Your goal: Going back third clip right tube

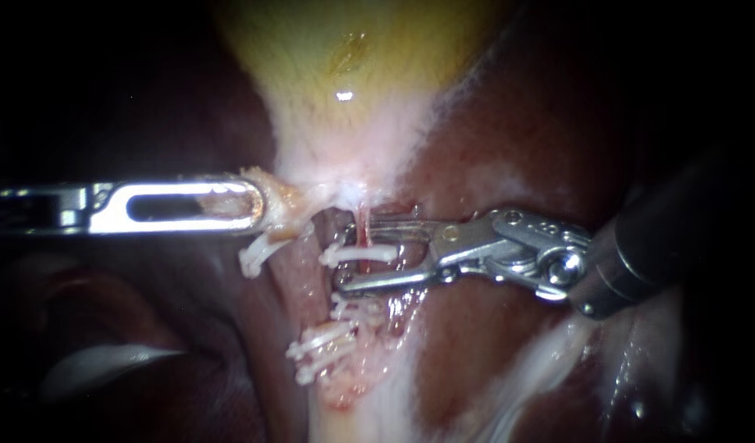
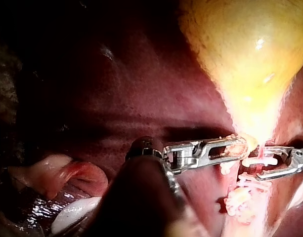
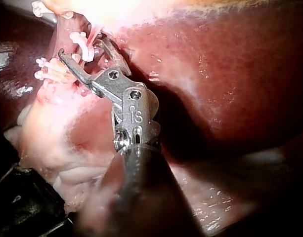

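The step in hand looks like the withdrawal after clipping. A white clip (image 1: pixel 369 253) sits closed across the right tube (image 1: pixel 363 223), and everything else is placed from it. The right instrument (image 1: pixel 345 258) has its jaws wide open astride that clip, one jaw on the gallbladder's side of it and one on the far side. Neither jaw seems to press on it, so the clip appears released. More white clips (image 1: pixel 322 340) lie in a cluster further down the same strand, away from the gallbladder (image 1: pixel 345 74). Across the clip from the right instrument's shaft, the left instrument (image 1: pixel 258 205) has its slotted jaws closed on pale tissue at the gallbladder's neck, holding the strand stretched. The liver (image 1: pixel 509 139) lies under and behind the right instrument's shaft. The next move, as I judge it, is to draw the right instrument straight back along its own shaft with the jaws kept apart. Neither tip should hook the clip or drag the thin red tube, and the left instrument's hold should stay steady.
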Robot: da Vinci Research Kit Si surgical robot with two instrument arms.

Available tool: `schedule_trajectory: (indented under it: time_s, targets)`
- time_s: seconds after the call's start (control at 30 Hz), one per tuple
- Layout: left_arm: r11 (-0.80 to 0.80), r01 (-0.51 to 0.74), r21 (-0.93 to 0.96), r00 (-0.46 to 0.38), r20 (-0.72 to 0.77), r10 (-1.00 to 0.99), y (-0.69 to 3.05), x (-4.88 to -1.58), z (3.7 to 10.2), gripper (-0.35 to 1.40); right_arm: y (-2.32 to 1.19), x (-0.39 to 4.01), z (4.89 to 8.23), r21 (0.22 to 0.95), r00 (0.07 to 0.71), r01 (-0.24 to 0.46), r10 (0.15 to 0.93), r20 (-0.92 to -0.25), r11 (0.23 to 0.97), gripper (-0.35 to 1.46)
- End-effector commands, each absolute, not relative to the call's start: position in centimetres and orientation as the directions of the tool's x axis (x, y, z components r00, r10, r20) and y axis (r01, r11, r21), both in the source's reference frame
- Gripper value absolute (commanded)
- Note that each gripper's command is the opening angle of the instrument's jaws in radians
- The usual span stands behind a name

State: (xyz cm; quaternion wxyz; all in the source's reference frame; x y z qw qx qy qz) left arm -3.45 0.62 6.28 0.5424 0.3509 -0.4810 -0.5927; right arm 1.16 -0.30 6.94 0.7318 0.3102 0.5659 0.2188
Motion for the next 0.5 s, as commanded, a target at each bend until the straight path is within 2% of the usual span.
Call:
schedule_trajectory:
  time_s: [0.03, 0.33, 0.5]
  targets:
    - [0.051, 0.305, 0.951, -0.165, 0.106, -0.981, 0.62, -3.45, 6.28, -0.35, -0.3, 1.12, 6.92, 0.691, 0.264, 0.038, 0.66, -0.703, 0.722, 0.5]
    - [0.051, 0.306, 0.951, -0.165, 0.106, -0.981, 0.61, -3.44, 6.27, -0.35, -0.15, 0.68, 6.62, 0.586, 0.258, 0.087, 0.55, -0.794, 0.805, 0.5]
    - [0.051, 0.306, 0.951, -0.165, 0.106, -0.981, 0.61, -3.45, 6.27, -0.35, -0.09, 0.46, 6.46, 0.518, 0.284, 0.114, 0.472, -0.834, 0.847, 0.5]
